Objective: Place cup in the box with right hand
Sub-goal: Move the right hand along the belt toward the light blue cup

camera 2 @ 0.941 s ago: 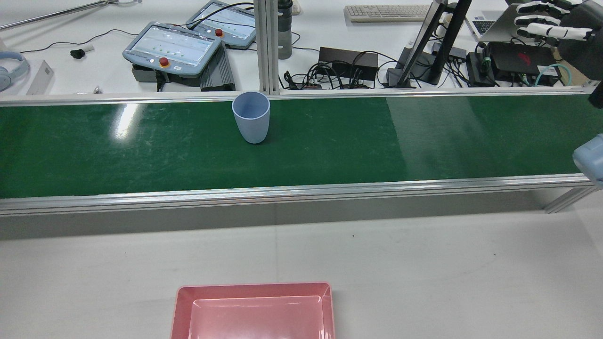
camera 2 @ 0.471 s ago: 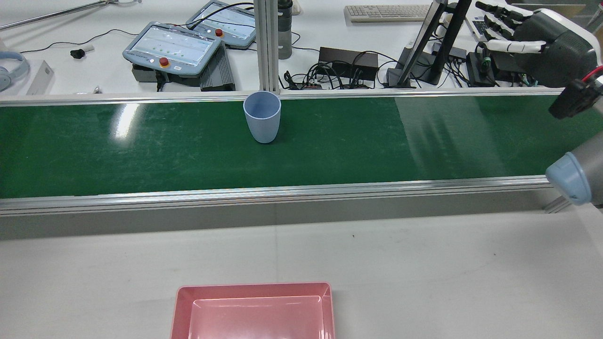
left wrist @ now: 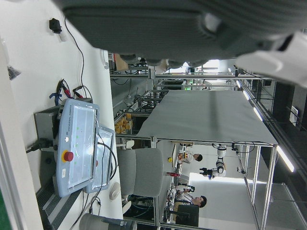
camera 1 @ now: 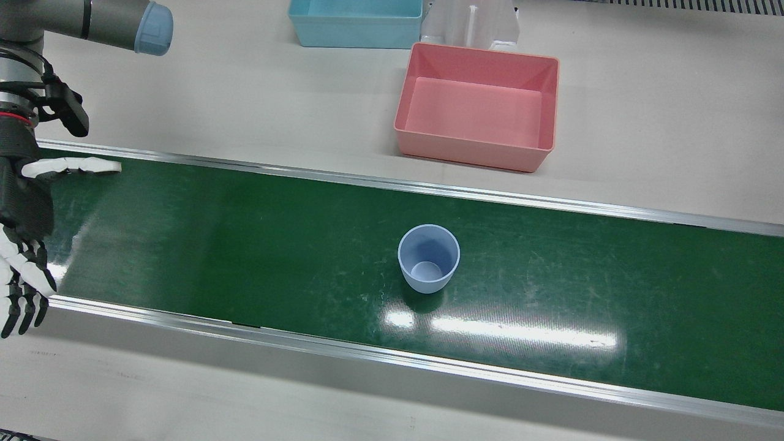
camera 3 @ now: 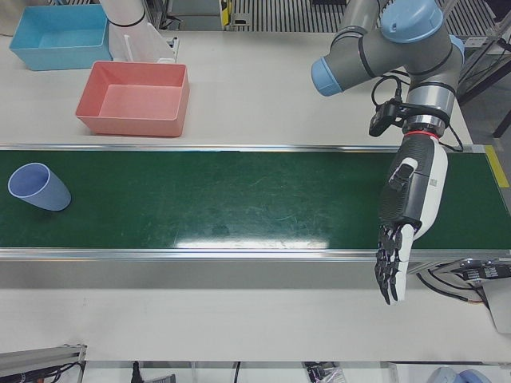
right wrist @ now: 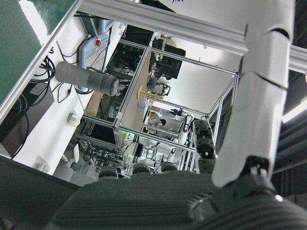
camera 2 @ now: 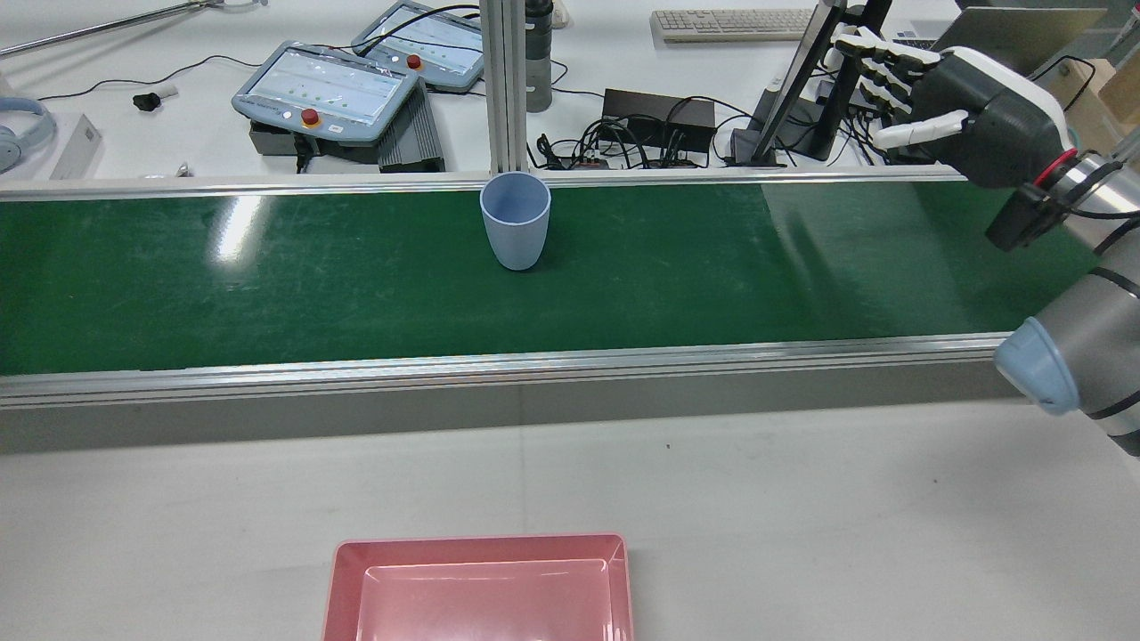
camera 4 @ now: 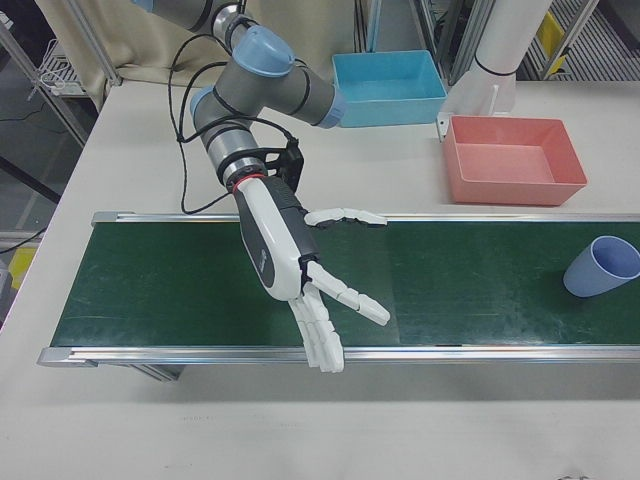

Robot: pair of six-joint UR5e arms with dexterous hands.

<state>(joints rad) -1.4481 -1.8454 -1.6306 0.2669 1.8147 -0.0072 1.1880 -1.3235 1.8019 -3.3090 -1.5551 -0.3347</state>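
Observation:
A pale blue cup (camera 2: 515, 220) stands upright on the green belt (camera 2: 267, 294), about midway between the belt's rails in the rear view; it also shows in the front view as the cup (camera 1: 428, 258). The pink box (camera 1: 478, 113) sits empty on the table beside the belt, straight across from the cup. My right hand (camera 2: 966, 111) hovers over the belt's far rail, well to the right of the cup, open with fingers spread and nothing in it. My left hand (camera 3: 407, 207) hangs open over the other end of the belt, far from the cup.
A blue box (camera 1: 355, 21) stands behind the pink one. Past the belt's far rail in the rear view lie teach pendants (camera 2: 325, 89), cables, a monitor stand (camera 2: 802, 98) and an upright aluminium post (camera 2: 503, 89). Aluminium rails edge both sides of the belt.
The cup has travelled to the right along the belt in the rear view. My right hand has swung in from the right edge toward the cup, and its arm has come further into view.

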